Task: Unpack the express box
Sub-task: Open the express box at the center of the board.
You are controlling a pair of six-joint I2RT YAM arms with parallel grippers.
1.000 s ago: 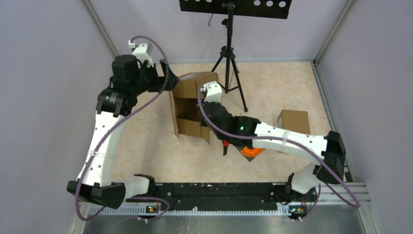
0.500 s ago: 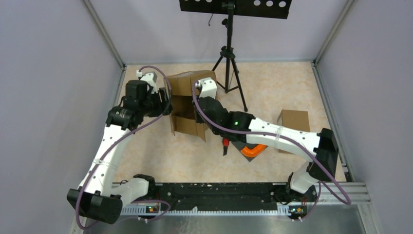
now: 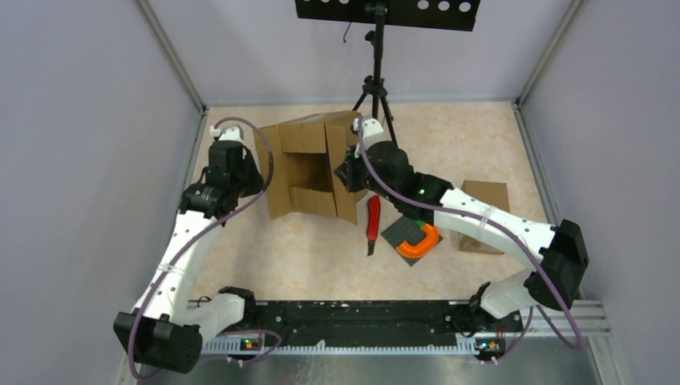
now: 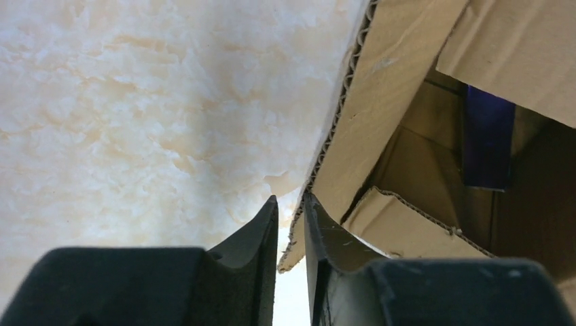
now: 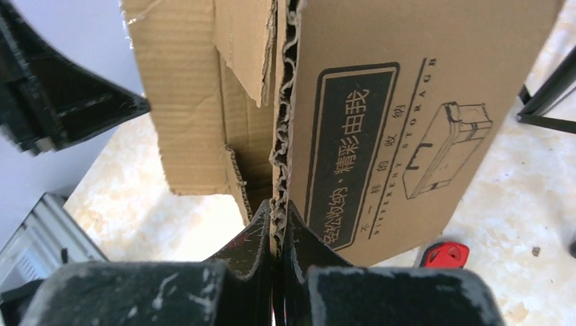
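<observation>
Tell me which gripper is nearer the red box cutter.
Right. The right gripper pinches a flap of the box beside the cutter; the left gripper is across the box.

soft, even light is falling across the tabletop (image 3: pixel 481 136); the express box (image 4: pixel 421 156) interior is lying in dim shadow.

White shells with black joints on left arm (image 3: pixel 172 265) and right arm (image 3: pixel 489 224). Purple cable (image 3: pixel 239 120) run along each. Green light (image 3: pixel 419 192) on right forearm. Matte black, scuffed gripper fingers (image 5: pixel 251 248).
</observation>
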